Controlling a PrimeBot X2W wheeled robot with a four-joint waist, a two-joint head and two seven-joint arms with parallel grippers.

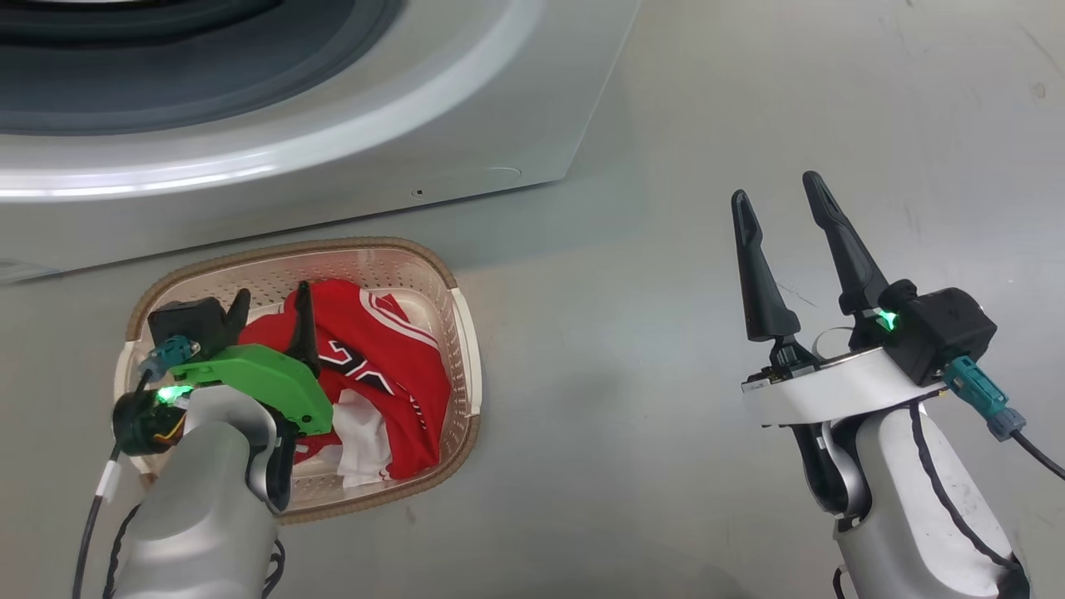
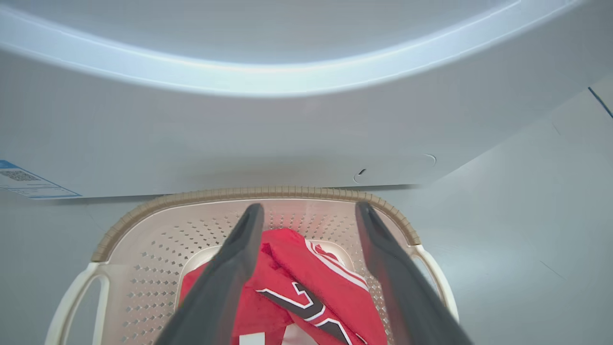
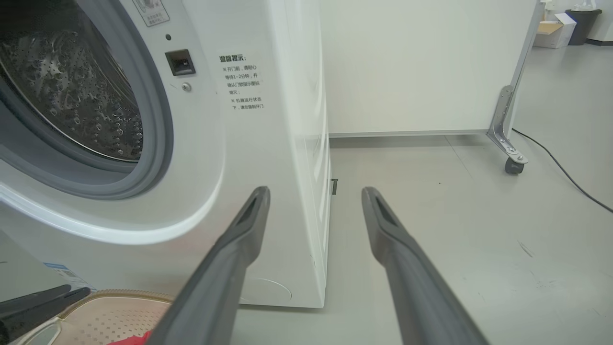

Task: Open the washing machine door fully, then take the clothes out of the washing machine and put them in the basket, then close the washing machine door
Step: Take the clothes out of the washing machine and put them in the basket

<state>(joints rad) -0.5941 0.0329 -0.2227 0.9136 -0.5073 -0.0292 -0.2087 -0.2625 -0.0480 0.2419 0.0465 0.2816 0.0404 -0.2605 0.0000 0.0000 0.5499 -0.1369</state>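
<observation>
Smooth grey floor (image 3: 431,211) meets a white partition panel (image 3: 421,62) on a caster (image 3: 513,166), black cable (image 3: 565,173) alongside.

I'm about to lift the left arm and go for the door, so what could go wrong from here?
The open left gripper hangs right over the clothes in the basket; lifting might snag fabric and drag it out. The basket sits close to the washing machine front, so it may block the door when it closes. The drum is partly hidden; a garment could remain inside.

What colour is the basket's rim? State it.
Brown woven-look rim on the basket; best in left wrist view.
</observation>
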